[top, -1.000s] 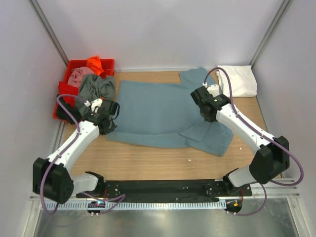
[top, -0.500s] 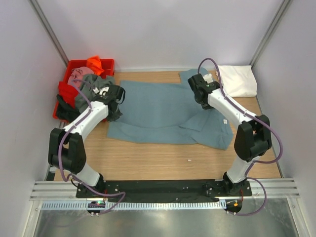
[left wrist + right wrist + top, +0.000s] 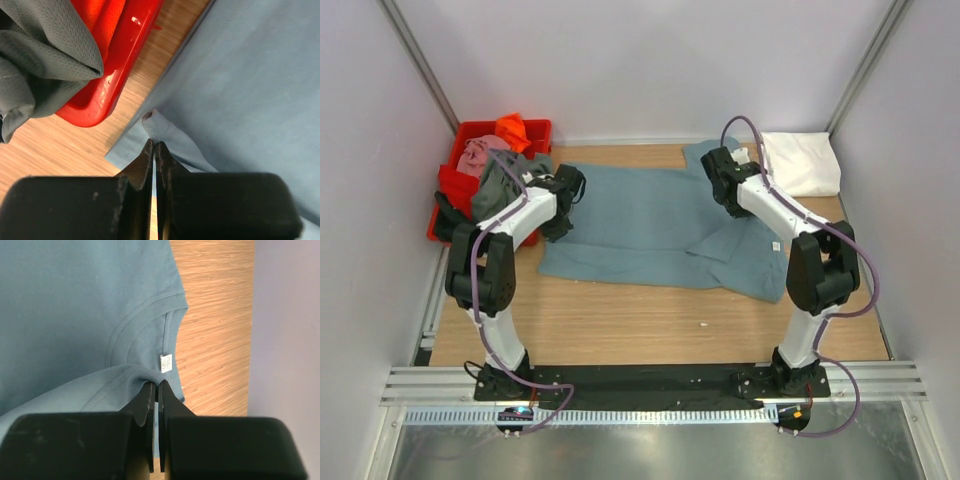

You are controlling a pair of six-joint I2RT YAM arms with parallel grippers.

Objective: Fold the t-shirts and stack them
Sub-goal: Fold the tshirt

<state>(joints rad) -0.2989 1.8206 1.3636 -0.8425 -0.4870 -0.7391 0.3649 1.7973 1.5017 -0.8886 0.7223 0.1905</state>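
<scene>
A dusty teal-blue t-shirt [image 3: 645,215] lies spread across the wooden table. My left gripper [image 3: 558,216] is shut on a pinch of its left edge [image 3: 156,127], the cloth bunched at the tips of the left gripper [image 3: 155,146]. My right gripper [image 3: 727,195] is shut on the ribbed collar [image 3: 142,374], just beside the small white neck label [image 3: 166,362]; the tips of the right gripper [image 3: 156,386] hold the fold. A folded white t-shirt [image 3: 802,163] rests at the back right. Grey-green [image 3: 505,180], pink [image 3: 478,152] and orange [image 3: 512,128] t-shirts lie heaped in the tub.
The red plastic tub [image 3: 448,185] stands at the back left, its rim [image 3: 125,60] close to my left gripper. Grey walls enclose the table on three sides; the right wall is close beyond the collar. Bare wood [image 3: 640,320] shows in front of the shirt.
Both grippers have moved toward the back wall, pulling the pinched edges of the teal-blue t-shirt with them. The shirt's near edge has drawn back and its lower right part is folding over.
</scene>
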